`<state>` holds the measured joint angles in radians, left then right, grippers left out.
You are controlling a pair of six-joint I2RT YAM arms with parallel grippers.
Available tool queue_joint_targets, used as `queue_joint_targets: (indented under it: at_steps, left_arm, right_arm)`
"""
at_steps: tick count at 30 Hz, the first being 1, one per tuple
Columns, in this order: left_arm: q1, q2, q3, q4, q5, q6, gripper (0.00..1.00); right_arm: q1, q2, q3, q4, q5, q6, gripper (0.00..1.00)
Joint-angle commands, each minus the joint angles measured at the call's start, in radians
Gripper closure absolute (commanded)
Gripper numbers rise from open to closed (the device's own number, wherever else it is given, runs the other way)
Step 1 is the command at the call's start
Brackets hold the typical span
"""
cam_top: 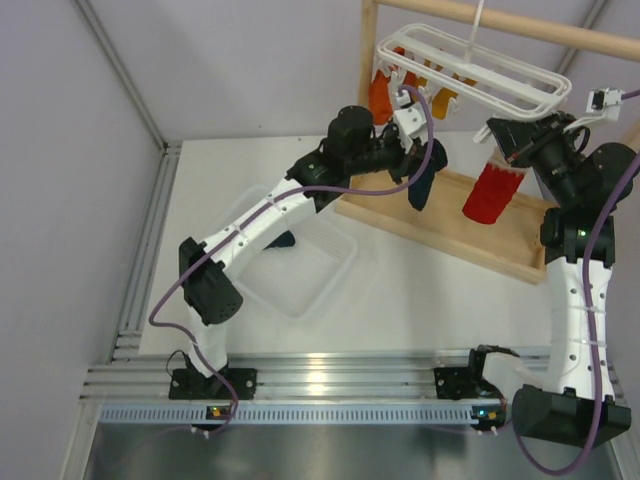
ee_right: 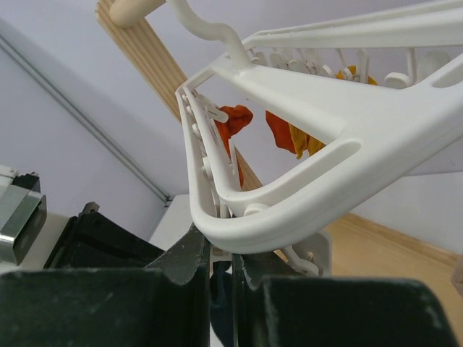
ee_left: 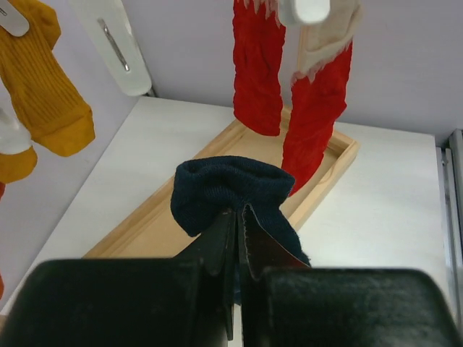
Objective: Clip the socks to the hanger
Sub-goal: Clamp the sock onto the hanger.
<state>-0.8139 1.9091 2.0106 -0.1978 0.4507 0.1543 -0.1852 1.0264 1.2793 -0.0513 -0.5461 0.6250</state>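
The white hanger [cam_top: 470,70] hangs from the wooden rack's top bar. The red sock [cam_top: 492,192] with its beige part [ee_left: 329,36] hangs from a hanger clip [ee_left: 307,9]. My left gripper [cam_top: 415,160] is shut on the navy sock [cam_top: 422,185], holding it up just under the hanger's left part; in the left wrist view the sock [ee_left: 228,191] bunches over the gripper [ee_left: 237,213]. My right gripper [cam_top: 510,140] is under the hanger's right end. In the right wrist view the gripper [ee_right: 221,249] is closed on a small white clip [ee_right: 219,253] below the hanger frame [ee_right: 289,210].
The wooden rack's base tray [cam_top: 450,215] lies under the hanger, its post [cam_top: 367,60] at the left. Orange [cam_top: 380,95] and yellow socks [cam_top: 445,98] hang on the hanger's far side. A clear plastic bin [cam_top: 290,260] sits under the left arm.
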Motion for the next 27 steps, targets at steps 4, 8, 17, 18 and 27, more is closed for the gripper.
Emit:
queue_joint_targets:
  at_steps: [4,8,17,18,27]
  left_arm:
    - [-0.051,0.045,0.086,0.162,-0.073,-0.053,1.0]
    - [-0.057,0.053,0.077,0.247,-0.075,-0.097,1.0]
    - [-0.059,0.071,0.079,0.354,-0.053,-0.185,1.0]
    - [-0.06,0.077,0.088,0.354,-0.049,-0.185,1.0]
    - [-0.067,0.093,0.105,0.36,-0.033,-0.182,1.0]
  right_arm:
    - [0.021,0.012,0.029,-0.001,-0.048,-0.007,1.0]
    - [0.023,0.012,0.025,0.013,-0.054,0.005,1.0]
    - [0.024,0.018,0.028,0.022,-0.08,0.007,1.0]
    - [0.024,0.018,0.025,0.019,-0.08,0.005,1.0]
    - [0.024,0.014,0.012,0.025,-0.083,0.007,1.0]
